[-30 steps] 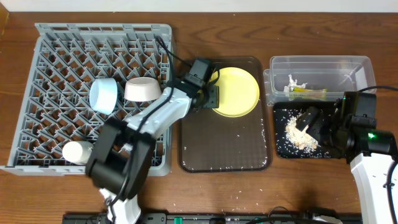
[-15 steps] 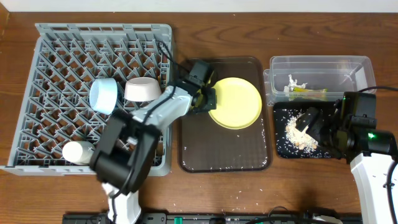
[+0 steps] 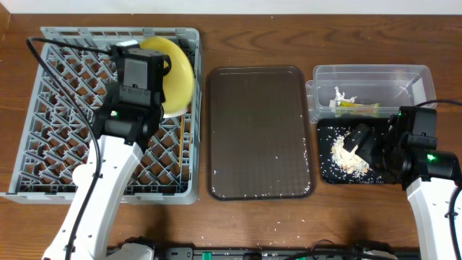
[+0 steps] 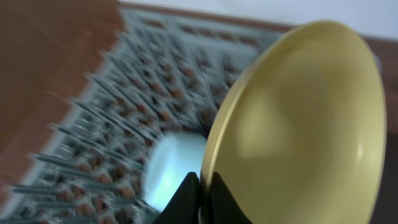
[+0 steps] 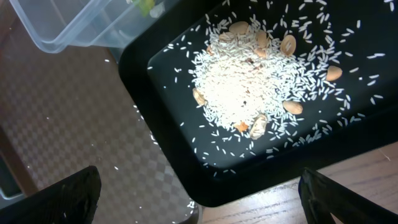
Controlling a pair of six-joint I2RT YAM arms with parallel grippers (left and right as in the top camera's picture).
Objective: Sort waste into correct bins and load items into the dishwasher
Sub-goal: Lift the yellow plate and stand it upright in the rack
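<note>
My left gripper [image 4: 200,186] is shut on the rim of the yellow plate [image 4: 298,124], which it holds on edge. In the overhead view the plate [image 3: 179,72] hangs over the back right part of the grey dishwasher rack [image 3: 65,87], with the left gripper [image 3: 163,72] beside it. A light blue bowl [image 4: 174,168] lies in the rack [image 4: 87,118] just below. My right gripper [image 3: 363,143] stands open over the black bin [image 3: 328,173], above the rice pile [image 5: 249,87]. Its fingers [image 5: 81,193] hold nothing. The green-and-yellow wrapper [image 3: 355,107] lies in the clear bin [image 3: 372,76].
The dark brown serving tray [image 3: 260,130] lies between the rack and the bins, with a few rice grains on it. More grains are scattered in the black bin. A sliver of the beige bowl [image 3: 172,113] shows under the plate.
The left gripper shut on the yellow plate, lifted it off the brown tray and carried it left over the rack, tilted on edge. The right arm has not moved.
</note>
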